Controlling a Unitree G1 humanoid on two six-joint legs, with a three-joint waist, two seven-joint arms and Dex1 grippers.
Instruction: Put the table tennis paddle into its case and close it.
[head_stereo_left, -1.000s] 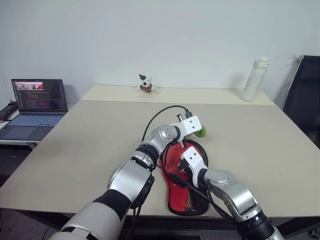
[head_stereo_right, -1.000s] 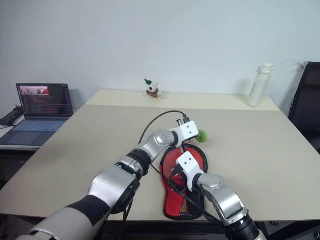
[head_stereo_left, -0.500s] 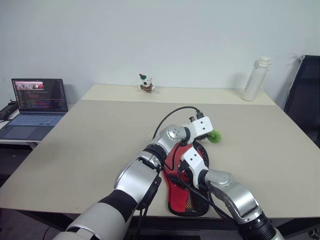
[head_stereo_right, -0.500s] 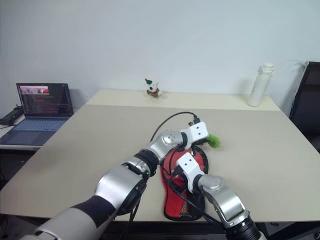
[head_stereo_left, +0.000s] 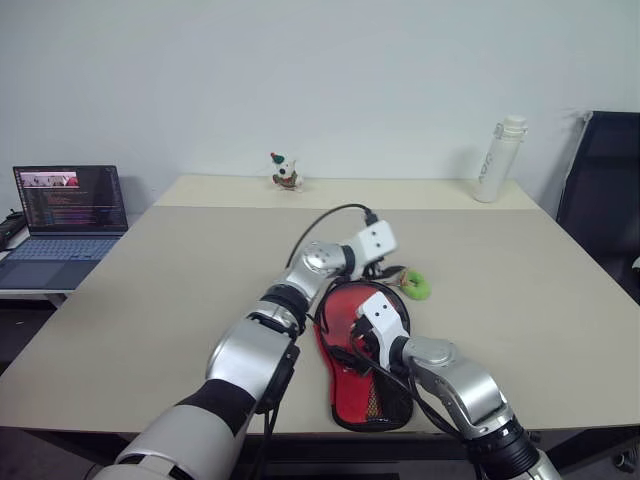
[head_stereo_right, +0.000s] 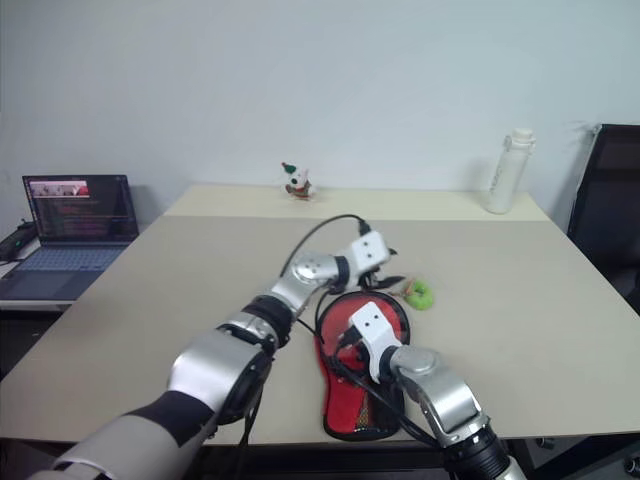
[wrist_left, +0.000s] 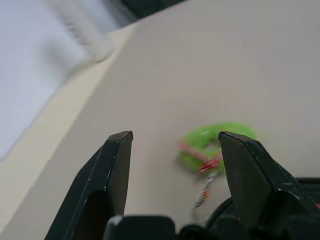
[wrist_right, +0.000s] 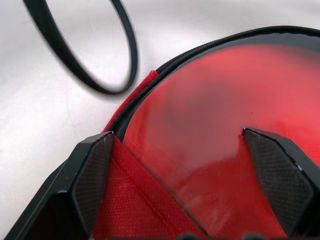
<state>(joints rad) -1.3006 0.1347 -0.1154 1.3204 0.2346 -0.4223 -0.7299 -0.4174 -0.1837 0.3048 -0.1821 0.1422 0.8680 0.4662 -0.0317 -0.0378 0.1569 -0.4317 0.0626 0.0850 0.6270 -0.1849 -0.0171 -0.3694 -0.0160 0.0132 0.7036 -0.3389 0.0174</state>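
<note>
The case lies on the table near the front edge, red side up with a black zip rim and black mesh toward its narrow end. I cannot make out the paddle; a smooth red surface fills the case's round part. My left gripper is open and hovers just past the case's round end. A small green ring with a red-and-white cord lies on the table just beyond its fingertips. My right gripper is wide open low over the round part of the case, holding nothing.
An open laptop sits on a side desk at far left. A small toy figure and a white bottle stand along the table's far edge. A black chair is at right. A black cable loops from the left wrist.
The left gripper carried the green ring to the right, then opened, let it go and drew back left. The ring now rests on the table. The right gripper stayed put.
</note>
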